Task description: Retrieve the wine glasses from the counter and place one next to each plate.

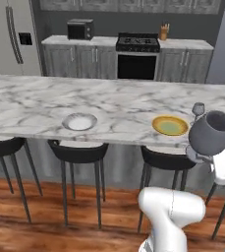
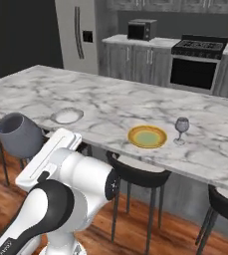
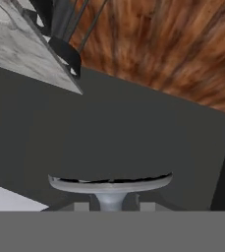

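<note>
Jaws narrowly parted and clamped on the stem of a smoky grey wine glass [image 1: 210, 132]; in the hand view the round foot [image 3: 110, 183] sits just above the finger tips, stem between them. The held glass is carried off the tabletop's near edge, above the black stools [image 1: 79, 152], tilted, long axis slanting, bowl mouth up. A second wine glass [image 2: 181, 129] stands upright on the marble tabletop [image 1: 30, 106], just right of the yellow plate [image 2: 147, 136]. The white plate [image 1: 79, 121] lies well left.
</note>
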{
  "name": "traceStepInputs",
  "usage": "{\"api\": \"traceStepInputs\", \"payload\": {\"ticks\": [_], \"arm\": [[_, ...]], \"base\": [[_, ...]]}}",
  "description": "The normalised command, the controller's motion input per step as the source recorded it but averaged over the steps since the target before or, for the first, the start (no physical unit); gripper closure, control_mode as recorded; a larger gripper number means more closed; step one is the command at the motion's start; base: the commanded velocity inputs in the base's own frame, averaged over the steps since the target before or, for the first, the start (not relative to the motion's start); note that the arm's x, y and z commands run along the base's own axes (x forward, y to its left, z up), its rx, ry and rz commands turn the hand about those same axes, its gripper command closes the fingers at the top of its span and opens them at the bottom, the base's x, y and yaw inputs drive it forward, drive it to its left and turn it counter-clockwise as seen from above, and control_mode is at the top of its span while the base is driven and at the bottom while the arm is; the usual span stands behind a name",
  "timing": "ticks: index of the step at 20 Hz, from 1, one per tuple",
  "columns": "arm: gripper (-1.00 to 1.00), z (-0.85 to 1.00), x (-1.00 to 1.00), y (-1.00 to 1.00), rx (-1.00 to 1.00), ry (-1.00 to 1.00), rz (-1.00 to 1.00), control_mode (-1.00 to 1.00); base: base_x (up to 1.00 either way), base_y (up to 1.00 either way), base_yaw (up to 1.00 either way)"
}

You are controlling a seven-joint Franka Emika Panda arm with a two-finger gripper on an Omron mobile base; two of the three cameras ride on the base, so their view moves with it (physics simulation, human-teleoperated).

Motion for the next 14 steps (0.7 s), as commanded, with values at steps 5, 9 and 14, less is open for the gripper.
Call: {"api": "traceStepInputs", "payload": {"ticks": [5, 9, 14], "arm": [[1.0, 0.0, 0.0, 0.0, 0.0, 0.0, 0.0, 1.0], [1.0, 0.0, 0.0, 0.0, 0.0, 0.0, 0.0, 1.0], [1.0, 0.0, 0.0, 0.0, 0.0, 0.0, 0.0, 1.0]], "base": [[1.0, 1.0, -0.12], [0.96, 0.62, 0.01], [0.92, 0.22, 0.11]]}}
